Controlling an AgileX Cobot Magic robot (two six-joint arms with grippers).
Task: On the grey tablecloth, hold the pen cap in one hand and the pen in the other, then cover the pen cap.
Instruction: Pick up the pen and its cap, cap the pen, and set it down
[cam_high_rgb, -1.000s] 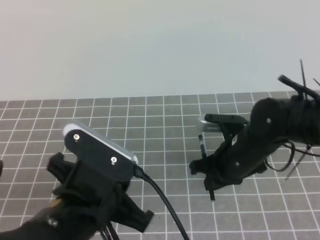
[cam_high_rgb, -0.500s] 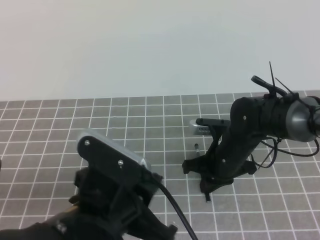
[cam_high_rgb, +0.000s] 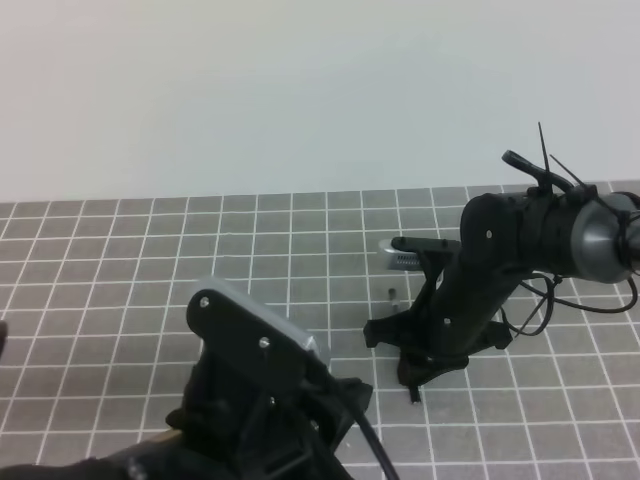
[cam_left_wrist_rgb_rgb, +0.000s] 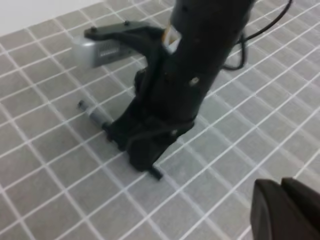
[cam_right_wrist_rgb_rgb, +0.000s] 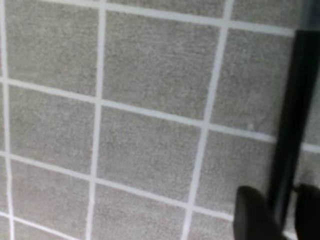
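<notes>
Where the right gripper (cam_left_wrist_rgb_rgb: 145, 162) presses low to the grey white-gridded tablecloth (cam_high_rgb: 120, 260), the slim black pen (cam_right_wrist_rgb_rgb: 291, 125) lies flat between its fingers (cam_right_wrist_rgb_rgb: 252, 212), grip unclear. Left gripper (cam_left_wrist_rgb_rgb: 287, 210) closed; pen cap unseen.

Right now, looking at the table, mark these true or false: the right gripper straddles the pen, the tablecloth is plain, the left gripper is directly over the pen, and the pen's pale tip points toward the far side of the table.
1. The right gripper straddles the pen. True.
2. The grey tablecloth is plain. False: it carries a grid of thin white lines.
3. The left gripper is directly over the pen. False: it is off to one side, well apart from the pen.
4. The pen's pale tip points toward the far side of the table. True.
</notes>
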